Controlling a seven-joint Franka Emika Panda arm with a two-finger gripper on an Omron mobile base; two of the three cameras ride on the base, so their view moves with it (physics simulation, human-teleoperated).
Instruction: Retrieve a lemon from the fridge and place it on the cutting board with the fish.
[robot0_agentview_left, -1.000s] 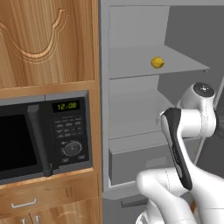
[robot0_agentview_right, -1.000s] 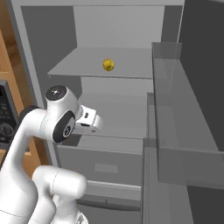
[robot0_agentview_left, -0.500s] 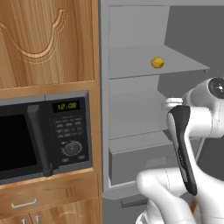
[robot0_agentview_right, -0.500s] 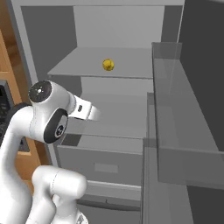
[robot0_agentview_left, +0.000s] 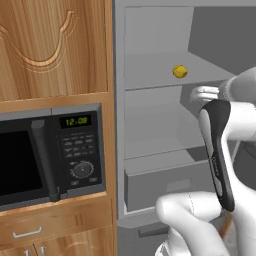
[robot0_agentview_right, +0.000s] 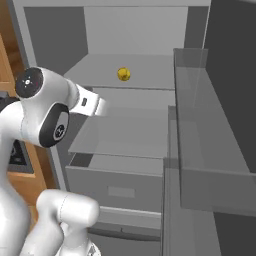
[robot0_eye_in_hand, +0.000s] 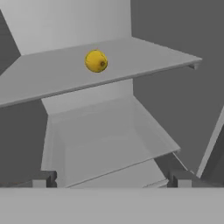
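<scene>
With its jaws spread wide and nothing between them, my gripper (robot0_eye_in_hand: 109, 177) points into the open fridge (robot0_agentview_right: 145, 35), about level with the upper shelf and short of it. From the hand view the two dark fingertips (robot0_eye_in_hand: 43, 178) frame the middle shelf's front edge, while the lemon (robot0_eye_in_hand: 96, 61) sits above and ahead of the hand, a little left of centre, alone on the upper shelf (robot0_eye_in_hand: 144, 54) and well apart from the fingers. Seen from the right base view, the wrist sticks out toward the fridge interior with the lemon (robot0_agentview_right: 124, 74) higher and deeper in than the hand; from the left base view the lemon (robot0_agentview_left: 180, 71) rests near the shelf's front, above the arm's dark-striped link. Below the hand lies the closed drawer (robot0_agentview_right: 117, 190), and off to its left side the microwave (robot0_agentview_left: 50, 155) sits in the wooden cabinet. I judge the job barely begun: the door stands open and the reach is under way, but the lemon is untouched. Still ahead are reaching forward to the lemon on the upper shelf, closing on the fruit, pulling it out and carrying it to the cutting board with the fish.
</scene>
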